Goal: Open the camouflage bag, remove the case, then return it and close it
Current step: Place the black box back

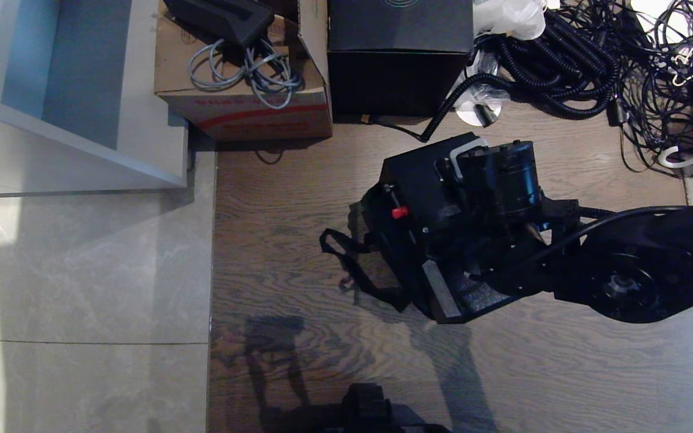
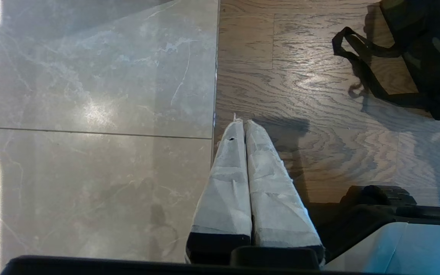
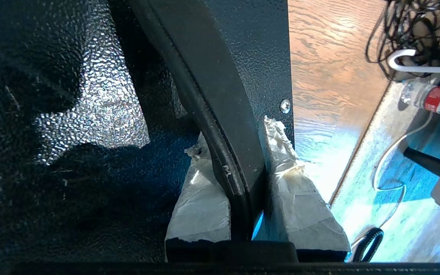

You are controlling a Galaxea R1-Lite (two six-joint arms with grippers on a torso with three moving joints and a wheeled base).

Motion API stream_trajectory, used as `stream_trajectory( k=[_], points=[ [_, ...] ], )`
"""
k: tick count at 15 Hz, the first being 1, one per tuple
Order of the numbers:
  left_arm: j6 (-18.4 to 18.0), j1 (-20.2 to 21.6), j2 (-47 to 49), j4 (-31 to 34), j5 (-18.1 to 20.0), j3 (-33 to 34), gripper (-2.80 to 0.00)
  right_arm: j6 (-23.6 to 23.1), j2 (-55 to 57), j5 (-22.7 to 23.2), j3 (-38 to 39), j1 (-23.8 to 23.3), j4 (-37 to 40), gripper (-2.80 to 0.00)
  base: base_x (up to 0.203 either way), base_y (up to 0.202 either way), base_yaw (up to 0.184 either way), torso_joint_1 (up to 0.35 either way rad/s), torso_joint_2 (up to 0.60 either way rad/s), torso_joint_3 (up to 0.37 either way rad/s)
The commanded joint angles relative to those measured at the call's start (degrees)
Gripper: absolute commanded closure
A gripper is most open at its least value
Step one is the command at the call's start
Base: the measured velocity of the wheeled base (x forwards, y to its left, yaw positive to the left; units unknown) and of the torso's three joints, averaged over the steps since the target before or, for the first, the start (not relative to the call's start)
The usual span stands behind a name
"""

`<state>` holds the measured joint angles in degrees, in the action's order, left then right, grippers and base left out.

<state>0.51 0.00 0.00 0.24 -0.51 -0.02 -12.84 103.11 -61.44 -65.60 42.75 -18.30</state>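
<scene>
The case (image 1: 421,198), dark with a pebbled finish, is sitting at centre of the head view on the wooden floor (image 1: 286,240), its bar handle (image 3: 220,126) turned toward the robot's right arm. A red catch (image 1: 399,211) is showing on its upper face. The right pincer (image 3: 243,191) is clamping that handle: in the right wrist view its two taped fingers (image 3: 204,206) are standing on either side of the black bar with the bar filling the gap between them. I judge the handle is being used because it is the one narrow, rigid part that these pads can span.

The camouflage bag (image 2: 430,57) is lying beneath and around the case. Its black shoulder strap (image 1: 352,264) is trailing out toward 8 o'clock. Whether the case is resting partly inside the bag or wholly on top cannot be told.

The left pincer (image 2: 245,126) is hanging parked above the seam between tile and wood, taped fingers pressed together, gripping nothing.

Farther out, a black cube box (image 1: 400,54) is standing at 12 o'clock, a cardboard box (image 1: 244,108) at 11 o'clock, and a tangle of cables (image 1: 623,54) at 1 o'clock, well apart from the work.
</scene>
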Motion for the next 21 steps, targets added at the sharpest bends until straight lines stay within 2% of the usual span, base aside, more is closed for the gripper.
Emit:
stream_trajectory(
  k=[1,4,16,21],
  points=[
    [0.02,0.0,-0.08,0.02,-0.02,-0.06,0.0,-1.13,1.19,-0.24,-1.73,-1.5,-0.54,0.0,0.0,0.0,0.0,0.0,0.0,0.0],
    [0.02,0.0,-0.08,0.02,-0.02,0.02,0.0,-1.74,1.65,1.77,-2.78,-2.49,-0.77,0.0,0.0,0.0,0.0,0.0,0.0,0.0],
    [0.02,0.0,-0.01,0.02,-0.02,0.02,0.0,-1.62,6.81,1.94,-3.61,-3.81,-6.41,0.0,0.0,0.0,0.0,0.0,0.0,0.0],
    [0.02,0.0,-0.09,0.02,-0.02,0.02,0.0,-1.75,10.71,2.02,-3.82,-3.81,-11.1,0.0,0.0,0.0,0.0,0.0,0.0,0.0]
  ],
)
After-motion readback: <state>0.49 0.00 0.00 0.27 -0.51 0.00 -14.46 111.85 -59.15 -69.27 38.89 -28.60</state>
